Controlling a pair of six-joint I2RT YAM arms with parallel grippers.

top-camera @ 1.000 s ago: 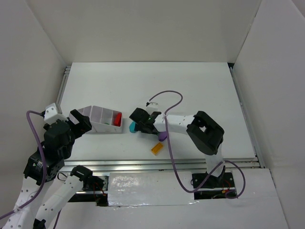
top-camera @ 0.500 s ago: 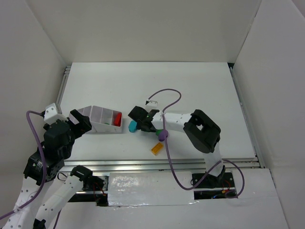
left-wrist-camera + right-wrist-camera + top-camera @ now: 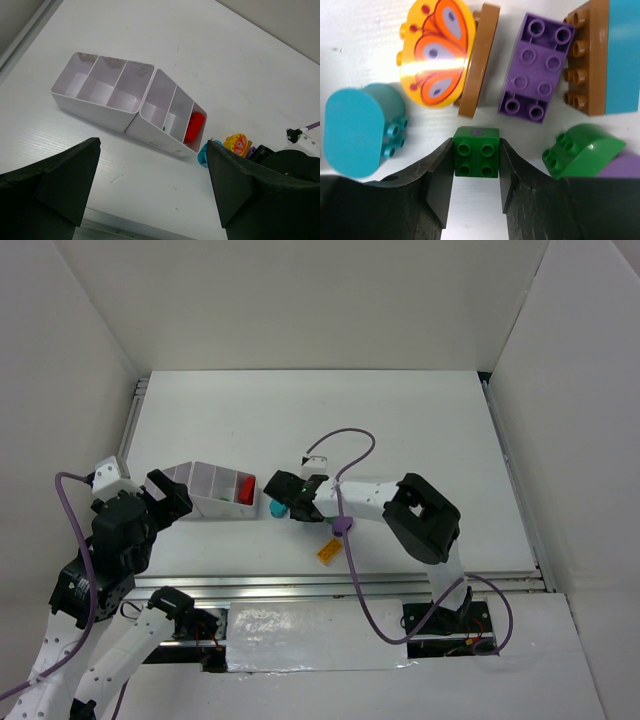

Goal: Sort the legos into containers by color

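The right gripper [image 3: 476, 167] has just pinched shut on the green square brick [image 3: 476, 152], among the other bricks [image 3: 537, 70] at 3 o'clock from the white tray [image 3: 213, 508], so it can probably be lifted; the left gripper [image 3: 152, 190] waits wide open.

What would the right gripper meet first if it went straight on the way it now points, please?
Holding the green brick, the right gripper doesn't show clearly what it would meet first; depth is unclear.
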